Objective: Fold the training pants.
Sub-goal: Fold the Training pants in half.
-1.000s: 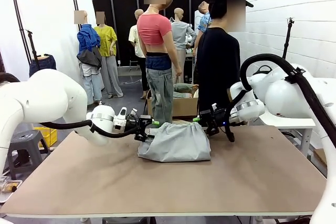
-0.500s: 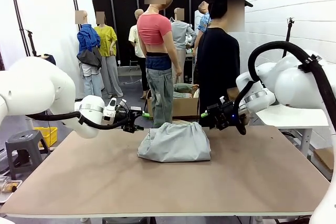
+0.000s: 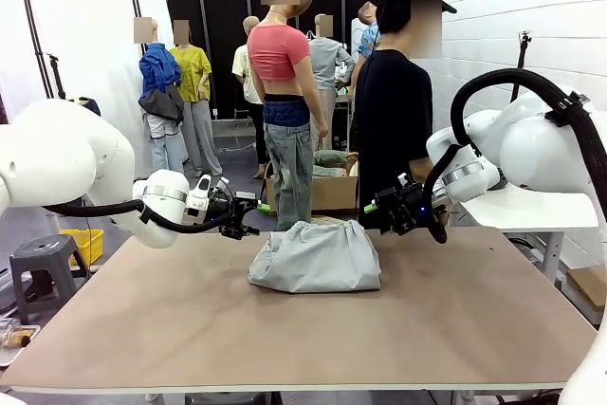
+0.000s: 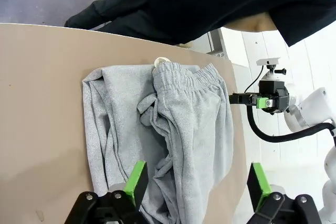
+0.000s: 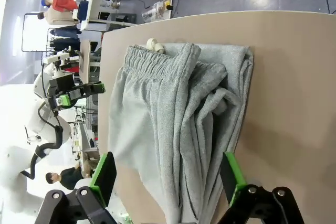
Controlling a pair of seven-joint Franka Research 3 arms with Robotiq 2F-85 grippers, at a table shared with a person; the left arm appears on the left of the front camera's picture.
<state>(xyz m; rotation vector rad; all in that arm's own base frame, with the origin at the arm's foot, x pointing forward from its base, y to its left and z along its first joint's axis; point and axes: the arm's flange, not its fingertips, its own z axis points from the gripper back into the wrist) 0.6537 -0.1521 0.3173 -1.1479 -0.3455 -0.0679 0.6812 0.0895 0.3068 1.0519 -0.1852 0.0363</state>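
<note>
The training pants [image 3: 316, 257] lie in a folded grey bundle on the far middle of the brown table [image 3: 285, 339], the gathered waistband toward the person in black [image 3: 394, 120] standing at the far edge. To their left, the left gripper [image 3: 248, 216] hangs above the tabletop, clear of the cloth, its green-padded fingers [image 4: 136, 178] spread wide and holding nothing. To the right of the bundle, the right gripper [image 3: 377, 208] likewise hangs off the fabric, fingers [image 5: 103, 172] wide apart and empty, with the pants lying between the two.
</note>
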